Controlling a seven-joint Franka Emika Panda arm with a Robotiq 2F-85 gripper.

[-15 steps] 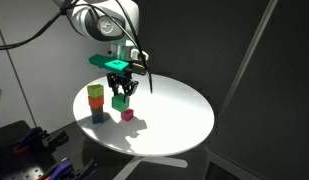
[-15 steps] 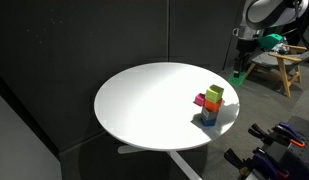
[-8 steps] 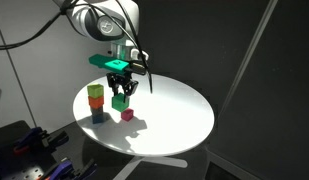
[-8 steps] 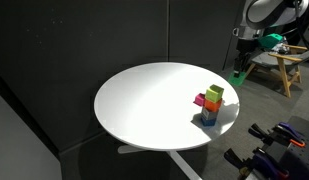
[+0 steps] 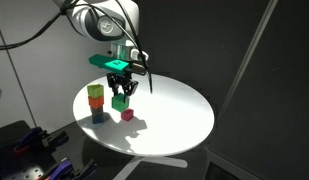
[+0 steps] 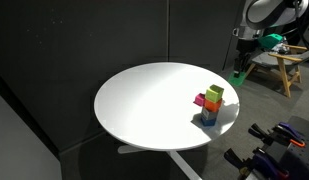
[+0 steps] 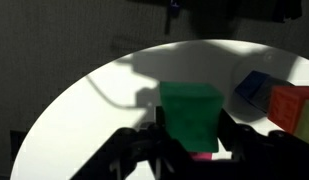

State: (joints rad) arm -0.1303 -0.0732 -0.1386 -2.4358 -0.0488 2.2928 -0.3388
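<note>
Green block clamped between jaws of gripper, held over table.
Judged light, rigid, slightly slick; best taken across opposite flat faces, centred.

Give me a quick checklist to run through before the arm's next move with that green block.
1. Gripper shut on the held green block: ok.
2. Held green block lifted off the table: ok.
3. Magenta block lying on the table just below the held one: ok.
4. Held block squarely over the magenta block: cannot tell.
5. Stack of green, orange and blue blocks upright, apart from the gripper: ok.
6. Grip centred on the block: ok.
</note>
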